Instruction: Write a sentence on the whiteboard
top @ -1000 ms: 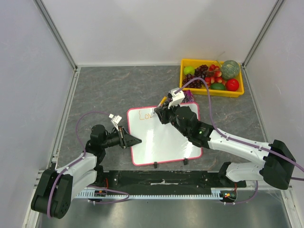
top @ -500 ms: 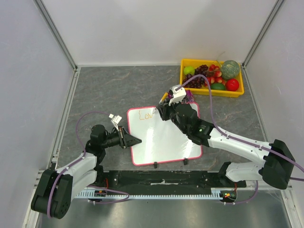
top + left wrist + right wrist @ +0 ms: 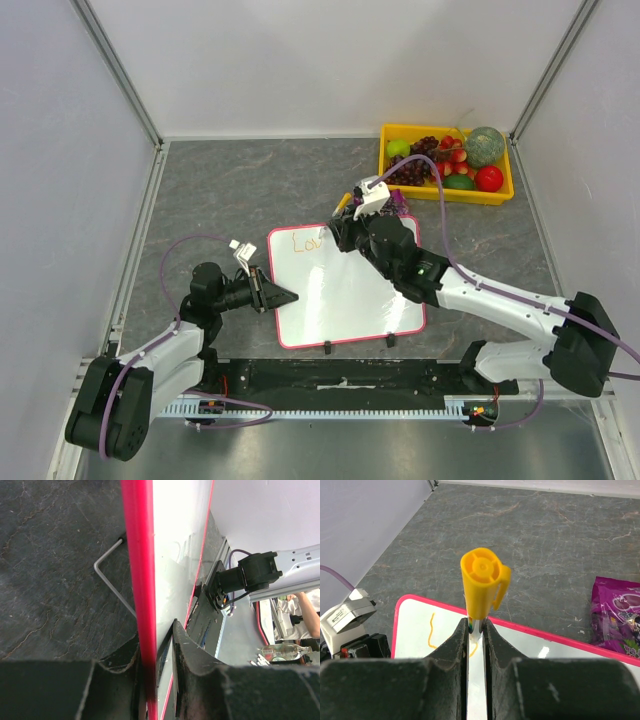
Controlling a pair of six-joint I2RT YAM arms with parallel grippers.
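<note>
The whiteboard (image 3: 345,295), white with a pink-red frame and two black feet, lies in the middle of the table. Orange letters "Lov" (image 3: 306,241) show at its top left. My right gripper (image 3: 340,228) is shut on a marker with a yellow cap (image 3: 481,582), held upright with its tip hidden against the board's upper edge; an orange stroke (image 3: 431,631) shows beside the fingers. My left gripper (image 3: 285,296) is shut on the whiteboard's left edge (image 3: 142,595), one finger on each face.
A yellow tray (image 3: 395,182) of fruit stands at the back right. A purple snack packet (image 3: 620,615) lies just beyond the board's top right corner. A metal wire stand (image 3: 112,582) shows under the board. White walls enclose the table.
My right gripper with the marker has moved slightly up and toward the far side. The left gripper and the board have not moved.
</note>
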